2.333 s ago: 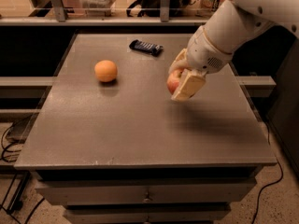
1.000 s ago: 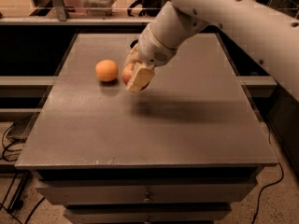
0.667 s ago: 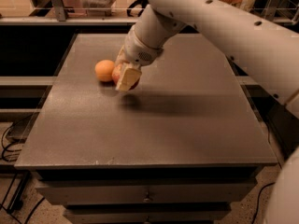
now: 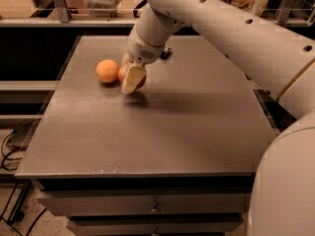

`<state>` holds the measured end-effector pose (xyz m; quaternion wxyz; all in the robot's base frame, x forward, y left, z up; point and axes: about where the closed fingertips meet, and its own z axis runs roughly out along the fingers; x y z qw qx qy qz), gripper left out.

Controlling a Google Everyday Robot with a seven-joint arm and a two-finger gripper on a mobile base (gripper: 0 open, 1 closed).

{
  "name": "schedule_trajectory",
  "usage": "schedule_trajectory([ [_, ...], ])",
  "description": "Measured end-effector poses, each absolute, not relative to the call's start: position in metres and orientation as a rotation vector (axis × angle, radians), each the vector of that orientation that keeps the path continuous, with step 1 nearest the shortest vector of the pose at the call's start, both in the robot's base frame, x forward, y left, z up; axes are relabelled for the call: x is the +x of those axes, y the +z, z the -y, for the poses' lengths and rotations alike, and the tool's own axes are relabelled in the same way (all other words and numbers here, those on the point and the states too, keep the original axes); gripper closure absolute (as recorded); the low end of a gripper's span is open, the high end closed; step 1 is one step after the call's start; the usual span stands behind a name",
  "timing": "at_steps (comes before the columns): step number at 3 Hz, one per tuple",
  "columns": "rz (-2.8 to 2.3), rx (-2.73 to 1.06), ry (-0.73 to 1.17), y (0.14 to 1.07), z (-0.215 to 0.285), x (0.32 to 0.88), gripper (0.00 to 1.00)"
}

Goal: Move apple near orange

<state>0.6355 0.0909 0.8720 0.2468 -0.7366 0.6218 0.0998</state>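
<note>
The orange sits on the grey table top at the far left. The red apple is right beside it, on its right, mostly hidden between my cream-coloured fingers. My gripper is opening around the apple, low over the table, and the white arm reaches in from the upper right. I cannot tell whether the apple touches the orange or rests on the table.
A small dark object lies on the table behind the arm, partly hidden. The table has drawers below its front edge. A shelf with clutter runs along the back. Cables lie on the floor at the left.
My gripper has carried the apple leftward across the table, from the right side to right beside the orange, and lowered it. The orange has shifted slightly left and back.
</note>
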Motion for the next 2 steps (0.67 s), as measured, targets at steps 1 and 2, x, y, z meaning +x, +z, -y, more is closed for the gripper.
schedule_trajectory([
  [1, -1.696, -1.999, 0.262, 0.8746, -0.0862, 0.6371, 0.00],
  [2, -1.696, -1.999, 0.262, 0.8745, -0.0863, 0.6371, 0.00],
])
